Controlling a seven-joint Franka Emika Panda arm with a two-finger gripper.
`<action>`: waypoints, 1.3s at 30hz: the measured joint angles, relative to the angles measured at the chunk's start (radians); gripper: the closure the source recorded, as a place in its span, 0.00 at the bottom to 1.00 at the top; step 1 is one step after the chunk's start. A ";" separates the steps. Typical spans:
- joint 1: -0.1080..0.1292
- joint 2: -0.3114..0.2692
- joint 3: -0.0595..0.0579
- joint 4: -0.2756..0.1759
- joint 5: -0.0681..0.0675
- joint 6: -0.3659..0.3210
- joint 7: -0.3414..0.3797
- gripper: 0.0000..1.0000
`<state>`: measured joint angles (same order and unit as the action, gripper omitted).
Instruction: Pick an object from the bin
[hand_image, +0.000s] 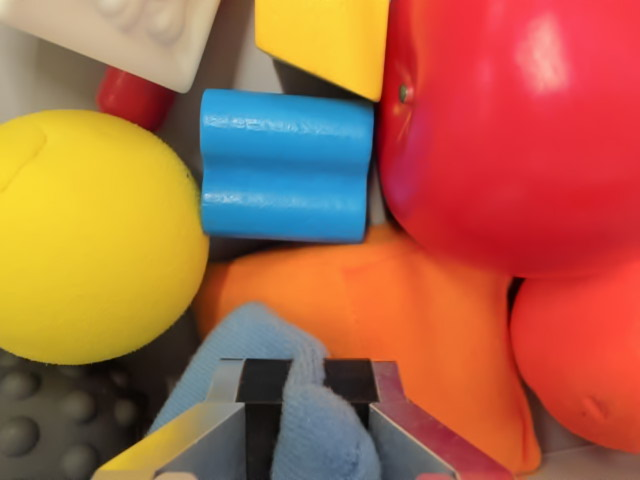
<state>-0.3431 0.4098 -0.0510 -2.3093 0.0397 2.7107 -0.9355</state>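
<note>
My gripper sits at the bottom of the wrist view, its black pads pressed on either side of a light blue cloth-like soft object. That soft object lies over an orange bean-bag-like piece. Just beyond are a blue ridged wooden block, a yellow ball at the wrist view's left and a big glossy red ball at the wrist view's right.
A yellow block and a white studded brick lie at the top. A small red piece peeks out beside the brick. An orange-red rounded object fills the lower right. A grey bumpy object is at the lower left.
</note>
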 joint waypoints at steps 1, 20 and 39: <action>0.000 0.000 0.000 0.000 0.000 0.000 0.000 1.00; 0.004 -0.061 -0.005 -0.007 -0.002 -0.050 0.001 1.00; 0.005 -0.207 -0.009 -0.011 -0.017 -0.190 0.010 1.00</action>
<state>-0.3378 0.2028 -0.0605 -2.3207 0.0225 2.5210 -0.9256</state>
